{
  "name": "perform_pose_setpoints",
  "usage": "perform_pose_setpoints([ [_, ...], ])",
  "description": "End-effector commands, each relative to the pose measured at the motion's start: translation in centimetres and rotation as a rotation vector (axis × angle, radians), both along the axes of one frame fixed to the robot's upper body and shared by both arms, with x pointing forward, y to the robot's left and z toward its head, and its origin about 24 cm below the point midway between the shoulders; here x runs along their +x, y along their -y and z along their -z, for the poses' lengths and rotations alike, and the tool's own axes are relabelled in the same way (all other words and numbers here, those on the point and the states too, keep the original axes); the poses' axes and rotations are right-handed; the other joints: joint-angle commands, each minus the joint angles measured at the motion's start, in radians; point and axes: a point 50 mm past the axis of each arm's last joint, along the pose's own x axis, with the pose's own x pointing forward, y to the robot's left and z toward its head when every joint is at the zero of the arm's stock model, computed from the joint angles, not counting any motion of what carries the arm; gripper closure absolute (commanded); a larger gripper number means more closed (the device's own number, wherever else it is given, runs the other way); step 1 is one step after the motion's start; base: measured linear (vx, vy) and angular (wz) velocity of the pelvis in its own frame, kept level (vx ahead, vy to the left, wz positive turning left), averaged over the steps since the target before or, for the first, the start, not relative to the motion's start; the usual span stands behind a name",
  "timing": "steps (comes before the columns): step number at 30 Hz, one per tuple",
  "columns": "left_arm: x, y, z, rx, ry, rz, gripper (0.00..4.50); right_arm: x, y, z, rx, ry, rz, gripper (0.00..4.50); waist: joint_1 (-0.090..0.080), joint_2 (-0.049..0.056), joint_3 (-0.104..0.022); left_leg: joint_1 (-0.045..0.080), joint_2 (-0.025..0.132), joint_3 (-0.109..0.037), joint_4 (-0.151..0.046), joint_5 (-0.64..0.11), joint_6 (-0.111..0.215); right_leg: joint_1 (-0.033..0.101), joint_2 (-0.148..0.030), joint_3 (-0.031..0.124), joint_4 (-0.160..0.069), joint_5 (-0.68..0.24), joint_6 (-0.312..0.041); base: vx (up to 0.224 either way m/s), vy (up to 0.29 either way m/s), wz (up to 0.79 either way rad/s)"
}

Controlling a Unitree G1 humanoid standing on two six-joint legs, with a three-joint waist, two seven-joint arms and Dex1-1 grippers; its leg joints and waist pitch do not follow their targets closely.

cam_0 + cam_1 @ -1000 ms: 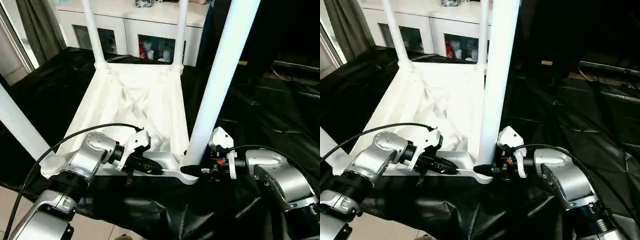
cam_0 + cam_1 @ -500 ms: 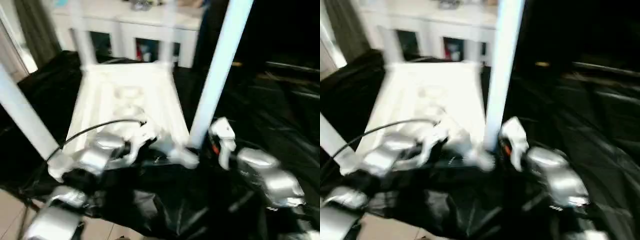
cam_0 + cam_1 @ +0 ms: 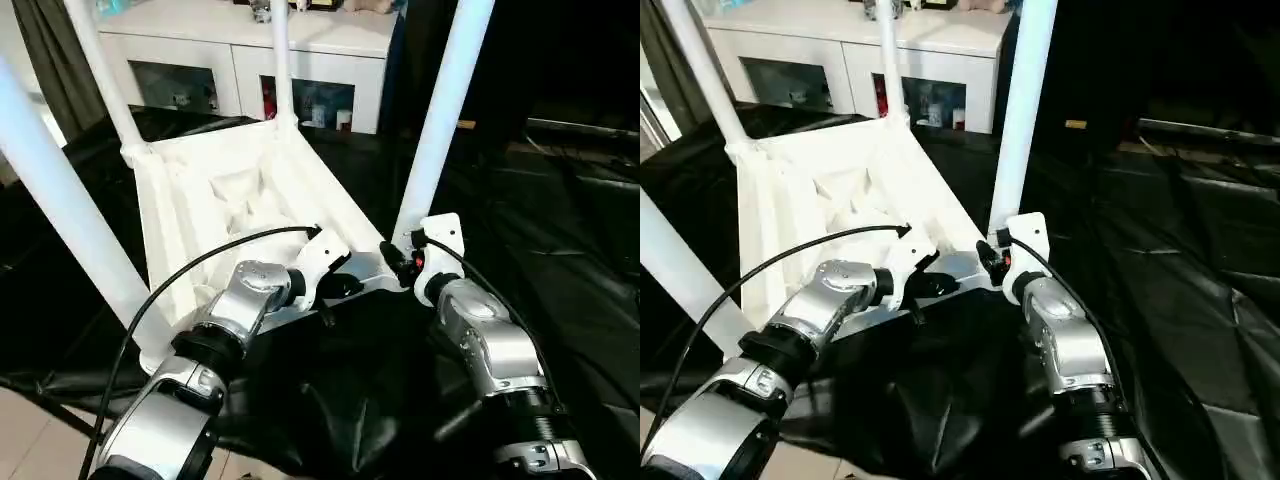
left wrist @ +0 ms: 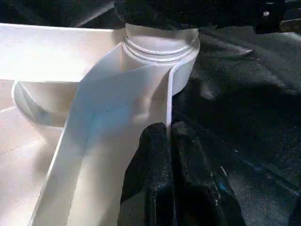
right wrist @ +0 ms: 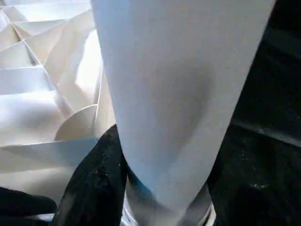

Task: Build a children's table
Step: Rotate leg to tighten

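Observation:
The children's table lies upside down on black cloth, its ribbed white top (image 3: 230,200) facing up. Legs stand in its sockets: two far ones (image 3: 105,70) (image 3: 281,60), a near left one (image 3: 60,200) and a near right one (image 3: 440,120). My left gripper (image 3: 347,286) is shut on the top's thin rim (image 4: 141,94) beside the near right socket (image 4: 160,44). My right gripper (image 3: 393,262) is shut on the base of the near right leg (image 5: 174,94), with a black finger (image 5: 94,183) pressed against its side.
A white cabinet (image 3: 300,60) with glass doors stands behind the table. Wrinkled black cloth (image 3: 560,300) covers the ground around it. Pale floor (image 3: 30,420) shows at the near left, and a grey curtain (image 3: 50,40) hangs at the far left.
The whole view has shifted only slightly. The table top has turned on the cloth, and my right forearm now reaches forward instead of in from the right. Both grips have held.

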Motion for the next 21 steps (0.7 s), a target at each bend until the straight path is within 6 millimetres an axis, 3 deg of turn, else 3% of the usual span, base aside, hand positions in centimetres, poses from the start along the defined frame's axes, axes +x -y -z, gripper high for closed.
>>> perform_pose_setpoints([
  [1,0.3,1.0,-0.7,-0.011,0.035,0.007,4.50,-1.6,-4.6,1.3,0.115,-0.096,-0.247,2.01,-0.002,-0.006,-0.045,0.002,0.030,-0.010,-0.072,-0.314,-0.008,0.036,-0.055,0.040,-0.076,-0.288,-0.158,0.000,0.000,0.00],
  [2,0.1,0.5,-0.6,-0.010,0.021,0.048,4.50,-1.8,-4.3,0.8,0.128,-0.081,-0.325,1.85,0.000,-0.005,-0.045,0.002,0.030,-0.011,-0.072,-0.314,-0.007,0.036,-0.056,0.040,-0.075,-0.294,-0.157,0.000,0.000,0.00],
  [3,-0.1,0.0,-0.5,-0.007,0.006,0.077,4.50,-2.1,-4.0,0.4,0.122,-0.074,-0.406,1.69,0.003,-0.014,-0.045,-0.001,0.032,-0.010,-0.073,-0.310,0.009,0.039,-0.056,0.041,-0.076,-0.298,-0.150,0.000,0.000,0.00],
  [4,-0.4,-0.4,-0.4,-0.007,-0.005,0.110,4.50,-2.4,-3.6,0.1,0.099,-0.063,-0.489,1.69,0.004,-0.016,-0.044,-0.002,0.034,-0.011,-0.073,-0.303,0.012,0.039,-0.056,0.041,-0.074,-0.291,-0.150,0.000,0.000,0.00],
  [5,-0.4,-0.4,-0.4,-0.007,-0.005,0.110,4.50,-2.4,-3.6,0.1,0.099,-0.063,-0.489,1.69,0.007,-0.012,-0.046,-0.003,0.035,-0.011,-0.071,-0.282,0.018,0.041,-0.058,0.041,-0.071,-0.263,-0.154,0.000,0.000,0.00],
  [6,-0.6,-0.7,-0.4,-0.009,-0.015,0.137,4.50,-2.6,-3.1,-0.1,0.088,-0.056,-0.537,1.69,0.005,-0.019,-0.046,-0.005,0.035,-0.010,-0.070,-0.271,0.021,0.040,-0.059,0.041,-0.069,-0.249,-0.160,0.000,0.000,0.00],
  [8,-0.7,-1.0,-0.4,-0.010,-0.023,0.159,4.50,-2.8,-2.8,-0.3,0.089,-0.055,-0.568,1.69,0.006,-0.016,-0.046,-0.004,0.035,-0.007,-0.067,-0.247,0.024,0.038,-0.059,0.041,-0.065,-0.222,-0.178,0.000,0.000,0.00],
  [10,-1.2,-1.7,-0.6,-0.020,-0.047,0.223,4.50,-3.1,-1.9,-0.9,0.083,-0.050,-0.647,1.69,0.009,-0.027,-0.047,-0.006,0.034,-0.007,-0.066,-0.222,0.034,0.044,-0.061,0.039,-0.062,-0.210,-0.188,0.000,0.000,0.00],
  [11,-1.7,-2.3,-0.7,-0.033,-0.063,0.285,4.50,-3.5,-1.2,-1.2,0.074,-0.052,-0.716,1.69,0.012,-0.019,-0.048,-0.006,0.039,-0.008,-0.064,-0.212,0.048,0.043,-0.062,0.040,-0.057,-0.189,-0.198,0.000,0.000,0.00],
  [12,-2.3,-3.0,-0.9,-0.047,-0.089,0.349,4.50,-4.0,-0.6,-1.5,0.054,-0.061,-0.794,1.69,0.011,-0.024,-0.050,-0.006,0.038,-0.005,-0.061,-0.199,0.054,0.044,-0.060,0.040,-0.056,-0.170,-0.202,0.000,0.000,0.00],
  [16,-3.5,-4.7,-0.9,-0.042,-0.161,0.458,4.50,-5.2,1.0,-1.6,0.005,-0.124,-0.957,1.69,0.021,-0.026,-0.054,-0.007,0.041,0.002,-0.048,-0.133,0.087,0.040,-0.054,0.038,-0.036,-0.045,-0.251,0.000,0.000,0.00],
  [20,-4.1,-5.5,-0.8,-0.036,-0.194,0.493,4.50,-5.6,1.4,-1.6,-0.024,-0.149,-1.002,1.69,0.038,-0.019,-0.053,-0.006,0.044,0.004,-0.043,-0.137,0.089,0.030,-0.054,0.038,-0.032,-0.042,-0.268,0.000,0.000,0.00],
  [21,-4.3,-5.8,-0.8,-0.036,-0.209,0.508,4.50,-5.6,1.5,-1.5,-0.035,-0.157,-1.015,1.69,0.036,-0.028,-0.049,-0.009,0.043,0.003,-0.047,-0.164,0.078,0.031,-0.053,0.039,-0.035,-0.084,-0.260,0.000,0.000,0.00],
])
